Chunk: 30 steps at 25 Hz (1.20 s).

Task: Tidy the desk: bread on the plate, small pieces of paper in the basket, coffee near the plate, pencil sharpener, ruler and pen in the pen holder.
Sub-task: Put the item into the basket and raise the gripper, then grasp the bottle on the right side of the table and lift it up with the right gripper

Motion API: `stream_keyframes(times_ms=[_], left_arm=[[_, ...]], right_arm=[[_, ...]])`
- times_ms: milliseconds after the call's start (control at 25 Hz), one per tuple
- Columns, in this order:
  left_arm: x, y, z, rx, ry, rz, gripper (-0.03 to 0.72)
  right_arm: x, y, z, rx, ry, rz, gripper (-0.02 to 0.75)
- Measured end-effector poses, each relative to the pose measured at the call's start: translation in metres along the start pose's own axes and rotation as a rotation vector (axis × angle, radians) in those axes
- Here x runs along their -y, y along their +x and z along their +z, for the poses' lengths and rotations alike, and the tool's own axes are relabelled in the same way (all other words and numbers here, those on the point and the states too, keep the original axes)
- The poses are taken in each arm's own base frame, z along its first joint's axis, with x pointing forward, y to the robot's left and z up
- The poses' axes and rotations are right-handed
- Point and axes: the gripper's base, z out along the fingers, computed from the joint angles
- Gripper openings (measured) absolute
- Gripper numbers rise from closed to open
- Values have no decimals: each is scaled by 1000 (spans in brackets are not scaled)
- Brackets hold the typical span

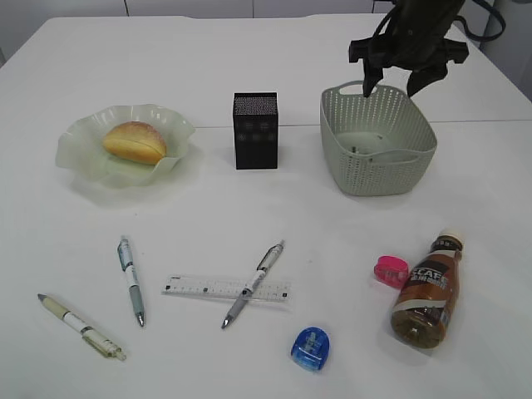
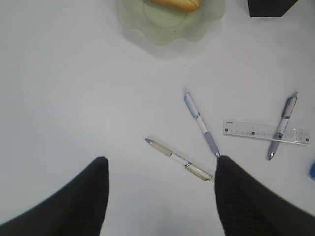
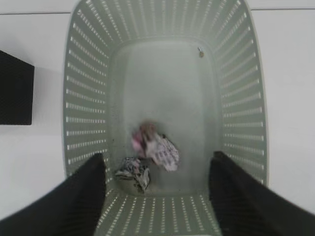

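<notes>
Exterior view: the bread [image 1: 134, 141] already sits on the plate [image 1: 83, 150] at the left of the desk [image 1: 249, 66], so that step looks done. The right end effector [image 1: 407, 71] hangs above the far rim of the basket [image 1: 378, 158], its jaws spread and nothing between them. The pen holder [image 1: 255, 130] stands between plate and basket. Left to do, by my reading: three pens lie on the near half of the desk, the grey pen [image 1: 253, 283] resting across the ruler [image 1: 226, 288], the blue pen [image 1: 131, 280] and the cream pen [image 1: 81, 326] further left; a blue sharpener [image 1: 311, 348] and a pink sharpener [image 1: 391, 271] also wait. The coffee [image 1: 427, 291] lies at the near right, well apart from the plate.

Left wrist view: the left end effector [image 2: 160, 196] hovers wide open and empty over the desk, near the cream pen and blue pen, with the ruler off to the right.

Right wrist view: the right end effector's open jaws frame the inside of the basket, where a pinkish paper scrap [image 3: 155, 147], blurred, and a darker crumpled scrap [image 3: 133, 172] lie close together. No loose paper shows on the desk, so the paper step appears finished.
</notes>
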Motion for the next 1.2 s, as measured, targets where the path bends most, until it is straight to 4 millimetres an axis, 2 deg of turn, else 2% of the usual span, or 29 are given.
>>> stream_keyframes(times_ms=[80, 160, 360, 480, 560, 720, 920, 1080, 1200], left_arm=[[0, 0, 0, 1, -4, 1, 486], [-1, 0, 0, 1, -8, 3, 486], [-1, 0, 0, 2, -11, 3, 486], [-2, 0, 0, 3, -18, 6, 486], [-2, 0, 0, 3, -18, 6, 486], [-2, 0, 0, 3, -18, 6, 486], [-2, 0, 0, 3, -18, 6, 486], [-2, 0, 0, 2, -11, -1, 486], [0, 0, 0, -1, 3, 0, 486]], right_arm=[[0, 0, 1, 5, -1, 2, 603], [0, -1, 1, 7, -2, 2, 612], [-1, 1, 1, -15, -7, 8, 521], [0, 5, -7, -52, -5, 11, 486], [0, 3, -19, -38, -9, 13, 478], [4, -2, -65, 44, -7, 12, 475], [12, -1, -145, 192, -7, 16, 475], [19, 19, -204, 267, -24, 61, 475], [25, 43, -233, 273, -26, 71, 475]])
